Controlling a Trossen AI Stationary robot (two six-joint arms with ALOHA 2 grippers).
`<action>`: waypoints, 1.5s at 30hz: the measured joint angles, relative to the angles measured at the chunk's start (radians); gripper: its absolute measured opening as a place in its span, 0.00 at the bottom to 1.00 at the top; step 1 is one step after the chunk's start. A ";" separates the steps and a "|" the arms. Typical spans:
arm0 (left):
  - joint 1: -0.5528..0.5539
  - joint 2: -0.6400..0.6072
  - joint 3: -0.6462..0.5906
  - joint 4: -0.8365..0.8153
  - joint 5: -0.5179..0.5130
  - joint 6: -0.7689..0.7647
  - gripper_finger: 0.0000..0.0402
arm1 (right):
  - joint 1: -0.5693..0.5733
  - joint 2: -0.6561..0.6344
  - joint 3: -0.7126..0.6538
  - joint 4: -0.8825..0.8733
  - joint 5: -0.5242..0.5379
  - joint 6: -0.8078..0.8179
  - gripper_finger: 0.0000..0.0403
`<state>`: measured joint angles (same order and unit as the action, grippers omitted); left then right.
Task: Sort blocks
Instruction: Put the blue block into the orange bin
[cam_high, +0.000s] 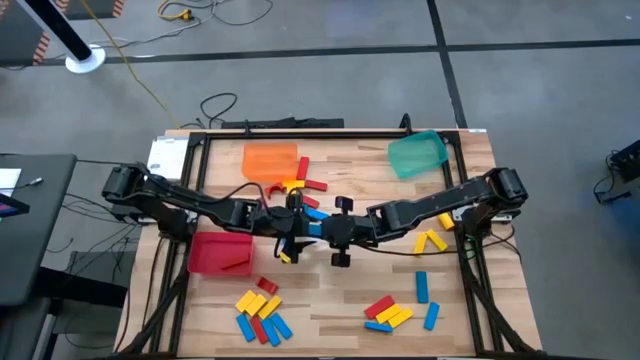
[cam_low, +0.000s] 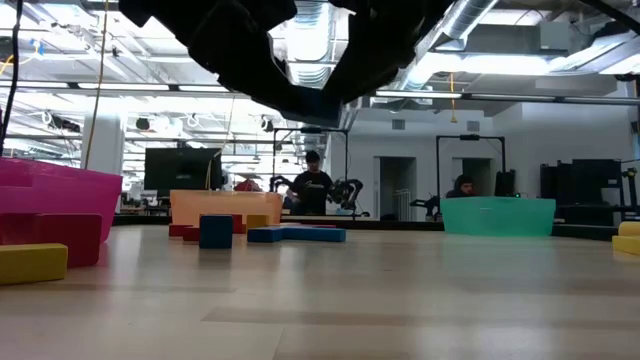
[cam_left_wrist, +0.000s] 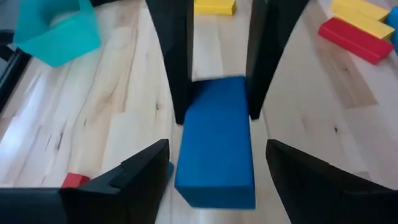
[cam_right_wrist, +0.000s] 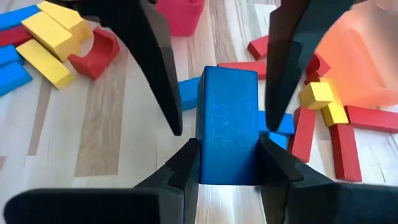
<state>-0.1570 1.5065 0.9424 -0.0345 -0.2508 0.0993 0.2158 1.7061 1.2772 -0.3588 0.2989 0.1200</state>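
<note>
A blue block (cam_right_wrist: 227, 124) hangs above the table's middle, where my two grippers meet (cam_high: 312, 226). My right gripper (cam_right_wrist: 229, 152), reaching in from the table's right, is shut on it. My left gripper (cam_left_wrist: 217, 149) faces it from the left, open wide. Its fingers (cam_right_wrist: 155, 68) stand on either side of the block's free end without touching it. Other red, blue and yellow blocks lie flat on the table in loose heaps at the near left (cam_high: 260, 312), the near right (cam_high: 395, 310) and beside the orange bin (cam_high: 305, 182). My right gripper pinches the blue block's two long sides between its two fingers, at the end nearest the gripper (cam_right_wrist: 227, 168). The fingers slant down from the table's right and lie along the block. The block is lifted clear of the table, and its free end (cam_left_wrist: 214, 180) points toward my left gripper.
An orange bin (cam_high: 270, 160) stands at the far middle, a green bin (cam_high: 415, 152) at the far right and a red bin (cam_high: 220, 252) at the left. Yellow blocks (cam_high: 432, 240) lie under the right arm. People show in the room beyond the table (cam_low: 312, 185).
</note>
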 joint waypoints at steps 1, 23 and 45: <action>0.000 0.000 0.000 -0.001 0.000 -0.001 0.64 | 0.000 0.000 0.005 -0.003 0.000 0.000 0.32; 0.000 0.000 0.000 0.001 0.038 0.040 0.33 | 0.003 0.000 0.026 -0.041 -0.009 0.001 0.38; 0.246 -0.094 0.000 -0.202 -0.140 0.109 0.33 | 0.001 0.000 0.026 -0.273 0.068 0.191 0.62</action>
<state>0.0890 1.4125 0.9424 -0.2365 -0.3908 0.2082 0.2165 1.7058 1.3029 -0.6314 0.3669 0.3106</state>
